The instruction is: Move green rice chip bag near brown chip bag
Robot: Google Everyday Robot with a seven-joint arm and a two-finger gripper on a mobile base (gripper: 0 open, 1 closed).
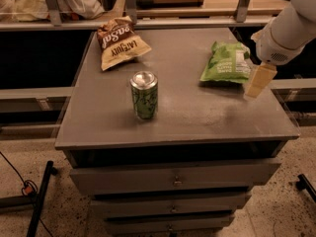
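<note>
The green rice chip bag (227, 63) lies flat at the right side of the grey cabinet top (187, 112). The brown chip bag (120, 42), brown above and cream below, lies at the back left of the top. My gripper (258, 81) hangs from the white arm (289, 28) at the right edge of the top, just right of the green bag's near corner and a little above the surface. It holds nothing that I can see.
A green drink can (144, 95) with a silver top stands upright at the front middle of the top. A shelf rail with metal posts (131, 4) runs behind the cabinet. Drawers (173, 179) sit below the front edge.
</note>
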